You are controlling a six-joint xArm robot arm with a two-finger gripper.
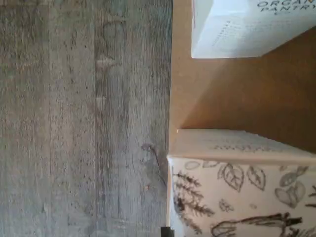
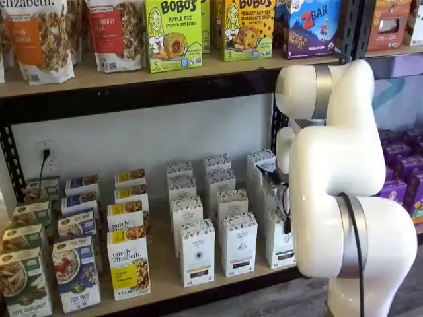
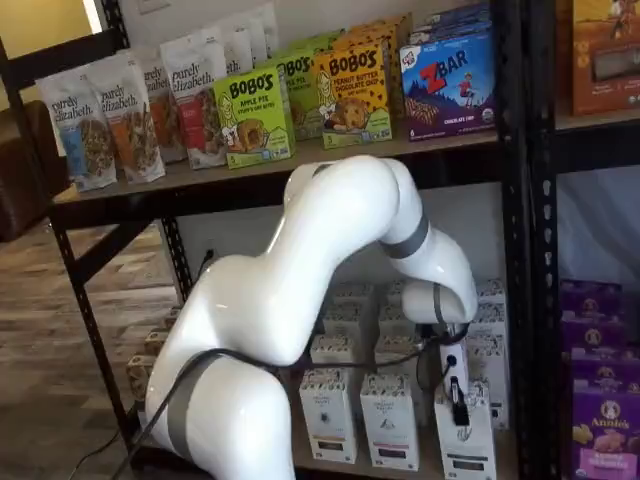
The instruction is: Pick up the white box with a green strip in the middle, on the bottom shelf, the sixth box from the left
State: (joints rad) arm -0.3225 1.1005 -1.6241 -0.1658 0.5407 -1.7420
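Observation:
The white box [image 2: 280,247] [image 3: 465,450] stands at the front right of the bottom shelf [image 2: 162,281], last in its front row. My gripper [image 3: 458,404] [image 2: 286,216] reaches down onto the box's speckled top band. Its black fingers show side-on and are shut on the box. In the wrist view the box's leaf-patterned band [image 1: 237,192] sits close to the camera, on the tan board [image 1: 237,94]. The white arm hides part of the box in both shelf views.
Like white cartons [image 2: 238,243] [image 3: 389,420] stand close to the left and behind. Green, blue and Purely Elizabeth boxes [image 2: 127,264] fill the shelf's left. A black rack post [image 3: 515,250] rises just right, with purple boxes [image 3: 600,420] beyond. A second white carton [image 1: 247,29] and grey floor [image 1: 84,118] show in the wrist view.

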